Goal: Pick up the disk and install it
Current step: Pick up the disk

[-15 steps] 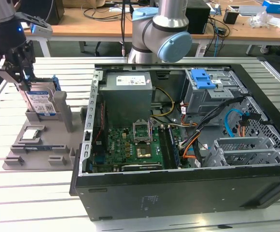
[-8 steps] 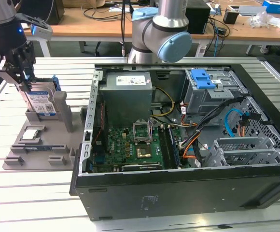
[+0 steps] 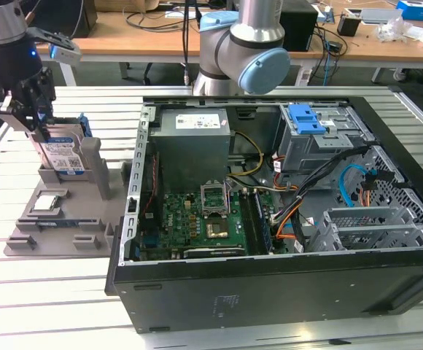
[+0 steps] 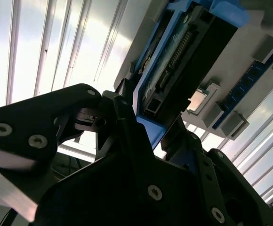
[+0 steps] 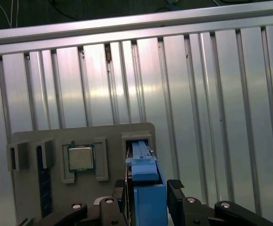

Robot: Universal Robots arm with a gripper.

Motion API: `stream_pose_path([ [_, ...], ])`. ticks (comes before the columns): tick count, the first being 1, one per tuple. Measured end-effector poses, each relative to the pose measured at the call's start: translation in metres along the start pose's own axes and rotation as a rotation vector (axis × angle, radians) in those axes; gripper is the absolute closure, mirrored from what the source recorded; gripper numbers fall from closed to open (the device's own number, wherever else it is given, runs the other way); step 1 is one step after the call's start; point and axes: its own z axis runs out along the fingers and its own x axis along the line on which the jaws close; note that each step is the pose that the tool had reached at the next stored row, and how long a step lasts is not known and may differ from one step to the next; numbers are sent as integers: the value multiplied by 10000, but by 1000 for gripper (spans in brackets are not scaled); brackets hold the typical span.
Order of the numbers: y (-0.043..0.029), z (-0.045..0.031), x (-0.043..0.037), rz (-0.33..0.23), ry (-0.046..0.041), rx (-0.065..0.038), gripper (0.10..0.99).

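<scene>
The disk (image 3: 62, 154) stands on edge in a slot of the grey holder (image 3: 66, 222) at the exterior view's left, its white-and-blue label facing the camera. My gripper (image 3: 40, 120) comes down on its upper end. In the first wrist view the black fingers (image 5: 175, 190) stand on both sides of the disk's blue rail (image 5: 146, 183), but the gripper (image 5: 147, 197) is not yet shut on it. The second wrist view has the disk's connector edge (image 4: 174, 61) running away from the gripper (image 4: 148, 127). The disk's lower end still sits in the holder slot.
The holder also carries a small square silver chip (image 5: 81, 157) and a blue memory stick (image 5: 43, 181). The open computer case (image 3: 270, 284) lies to the exterior view's right, with a blue-topped grey drive bay (image 3: 306, 120) at its far side. The arm's base (image 3: 241, 51) stands behind the case.
</scene>
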Motion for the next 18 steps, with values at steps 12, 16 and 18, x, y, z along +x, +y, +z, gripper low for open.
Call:
stream_pose_path([
  [12, -1, 24, 0, -2, 0, 0, 604],
  [16, -1, 24, 0, -2, 1, -1, 718],
  [18, -1, 25, 0, -3, 0, 0, 718],
])
